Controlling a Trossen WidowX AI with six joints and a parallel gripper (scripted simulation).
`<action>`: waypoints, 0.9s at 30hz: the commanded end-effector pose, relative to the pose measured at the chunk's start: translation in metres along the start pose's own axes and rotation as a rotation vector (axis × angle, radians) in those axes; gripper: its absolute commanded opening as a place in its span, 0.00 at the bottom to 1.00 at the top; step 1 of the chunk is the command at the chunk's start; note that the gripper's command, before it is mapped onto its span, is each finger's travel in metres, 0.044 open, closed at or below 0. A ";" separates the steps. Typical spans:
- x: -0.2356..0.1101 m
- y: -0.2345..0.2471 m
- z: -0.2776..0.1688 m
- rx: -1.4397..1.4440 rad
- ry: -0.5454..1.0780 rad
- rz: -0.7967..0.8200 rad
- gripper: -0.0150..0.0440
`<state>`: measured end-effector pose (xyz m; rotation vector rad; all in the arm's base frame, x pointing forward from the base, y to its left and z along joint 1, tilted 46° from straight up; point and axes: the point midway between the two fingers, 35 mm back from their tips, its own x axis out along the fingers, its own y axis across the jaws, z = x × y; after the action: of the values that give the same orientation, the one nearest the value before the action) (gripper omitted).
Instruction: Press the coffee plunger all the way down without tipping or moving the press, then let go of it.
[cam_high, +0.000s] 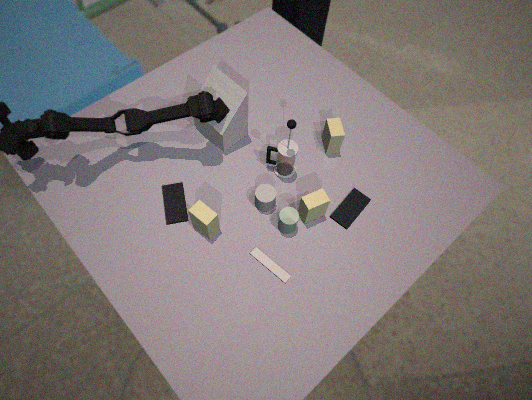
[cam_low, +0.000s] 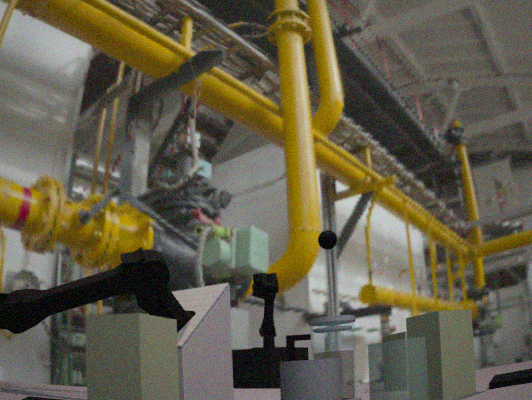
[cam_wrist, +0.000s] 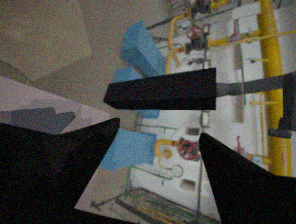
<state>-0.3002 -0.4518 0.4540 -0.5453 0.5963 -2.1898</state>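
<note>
Top view showed the coffee press (cam_high: 286, 162) holding dark coffee, plunger knob (cam_high: 291, 123) raised; wrist view alone showed my gripper (cam_wrist: 159, 128) wide apart, empty.

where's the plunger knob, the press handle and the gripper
plunger knob (cam_high: 291, 123), top view, on the black ball atop the raised rod
press handle (cam_high: 271, 155), top view, on the dark loop left of the glass
gripper (cam_high: 223, 110), top view, between the open fingertips over the slanted block
</note>
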 end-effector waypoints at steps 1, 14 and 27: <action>-0.001 -0.001 0.003 -0.003 -0.007 -0.002 0.98; -0.079 -0.069 0.128 -0.155 -0.386 -0.188 1.00; -0.237 -0.142 0.244 -0.384 -0.814 -0.547 1.00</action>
<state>-0.1375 -0.2852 0.6644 -1.6618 0.4643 -2.0774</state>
